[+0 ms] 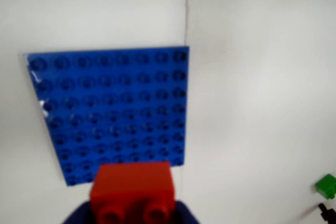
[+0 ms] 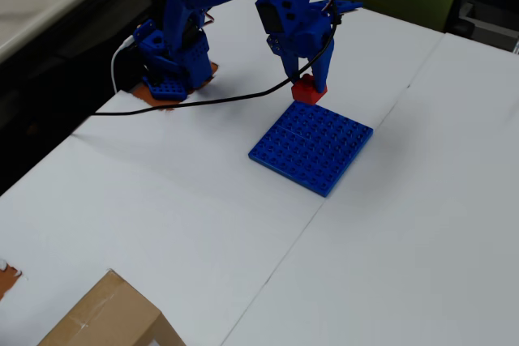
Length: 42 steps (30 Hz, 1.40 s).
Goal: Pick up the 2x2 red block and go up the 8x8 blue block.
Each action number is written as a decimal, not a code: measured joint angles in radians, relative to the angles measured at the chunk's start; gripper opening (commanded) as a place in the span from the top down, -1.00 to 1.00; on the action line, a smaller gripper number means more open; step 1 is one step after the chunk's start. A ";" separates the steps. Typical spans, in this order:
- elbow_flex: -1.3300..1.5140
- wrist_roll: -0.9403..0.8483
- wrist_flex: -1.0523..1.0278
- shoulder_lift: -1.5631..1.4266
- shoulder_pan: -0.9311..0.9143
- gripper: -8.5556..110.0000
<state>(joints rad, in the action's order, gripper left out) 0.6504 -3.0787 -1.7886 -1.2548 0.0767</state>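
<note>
The 2x2 red block (image 1: 132, 191) sits between my blue fingers at the bottom of the wrist view, studs facing the camera. In the overhead view my gripper (image 2: 306, 87) is shut on the red block (image 2: 307, 91) and holds it just above the far edge of the 8x8 blue block (image 2: 312, 146). The blue block (image 1: 110, 111) lies flat on the white table and fills the left middle of the wrist view. A faint seam crosses it in the overhead view.
A small green brick (image 1: 327, 185) shows at the right edge of the wrist view. A black cable (image 2: 203, 103) runs from the arm base (image 2: 170, 79) toward the gripper. A cardboard box (image 2: 105, 318) sits at the table's near left. A table seam (image 2: 357, 151) runs diagonally.
</note>
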 measured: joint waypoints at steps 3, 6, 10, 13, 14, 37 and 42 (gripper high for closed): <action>0.000 0.000 0.000 0.000 0.000 0.85; 0.000 0.000 0.000 0.000 0.000 0.85; 0.000 0.000 0.000 0.000 0.000 0.85; 0.000 0.000 0.000 0.000 -0.006 0.85; 0.000 0.000 0.000 0.000 -0.008 0.85; 0.006 0.000 -0.005 -0.026 -0.018 0.85; 0.006 0.000 -0.005 -0.026 -0.018 0.85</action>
<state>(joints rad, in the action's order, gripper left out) 0.6565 -3.0787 -1.7932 -1.2809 0.0583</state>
